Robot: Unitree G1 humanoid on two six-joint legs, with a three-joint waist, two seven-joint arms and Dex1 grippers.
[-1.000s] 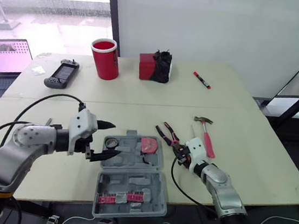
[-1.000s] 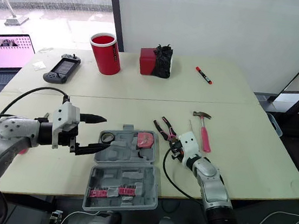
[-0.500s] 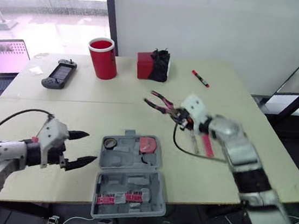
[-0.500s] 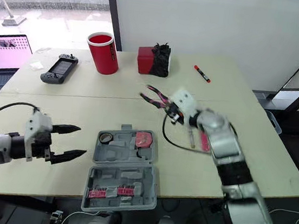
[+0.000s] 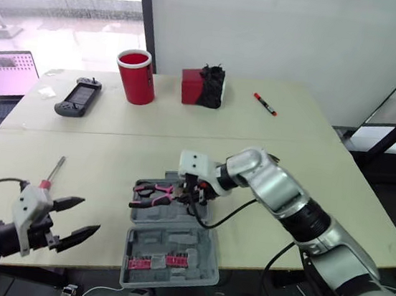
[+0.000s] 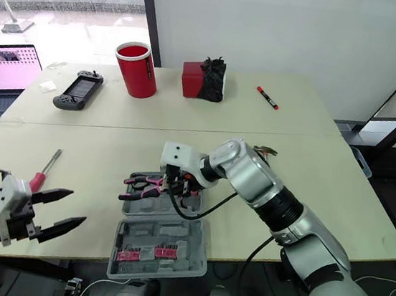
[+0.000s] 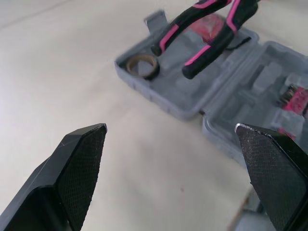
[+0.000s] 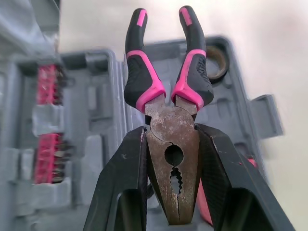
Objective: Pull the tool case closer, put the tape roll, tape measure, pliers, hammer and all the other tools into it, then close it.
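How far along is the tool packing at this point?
Done: the tool case lies open near the robot with the tape roll in it. In hand: the right hand holds the pliers over the case; the left hand is open, holding nothing. Left: hammer and screwdriver lie outside the case, which is not yet closed.

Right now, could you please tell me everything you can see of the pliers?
The pliers have a worn, rusty-looking steel head with serrated teeth, closed, and two curved black handles with pink trim. The right gripper clamps the head between its black fingers. They hang roughly level over the far half of the open grey tool case, handles toward the robot's left; contact with the tray cannot be told.
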